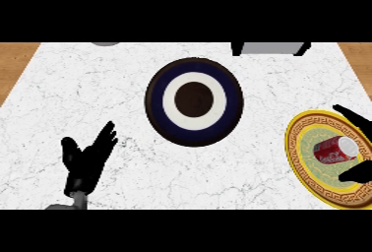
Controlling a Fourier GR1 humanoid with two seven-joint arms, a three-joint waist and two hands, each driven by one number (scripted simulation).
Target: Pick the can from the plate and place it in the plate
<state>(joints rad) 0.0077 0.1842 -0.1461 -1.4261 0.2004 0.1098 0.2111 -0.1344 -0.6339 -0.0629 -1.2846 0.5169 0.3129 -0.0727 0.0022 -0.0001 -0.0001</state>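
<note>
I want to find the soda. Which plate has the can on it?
The yellow plate at the right; the red can stands upright there. The middle plate is dark blue and white.

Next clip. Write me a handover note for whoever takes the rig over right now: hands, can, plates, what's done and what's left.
Hands: the left robot hand is open, resting at lower left and holding nothing. The right robot hand is open at the right edge, with fingers and thumb either side of the red can, not closed on it.
Things: the red can stands upright on the gold-rimmed plate. The blue-and-white plate at centre holds nothing.
Done: hand placed at the can.
Left: grasp, lift, carry to the blue-and-white plate, release.
</note>
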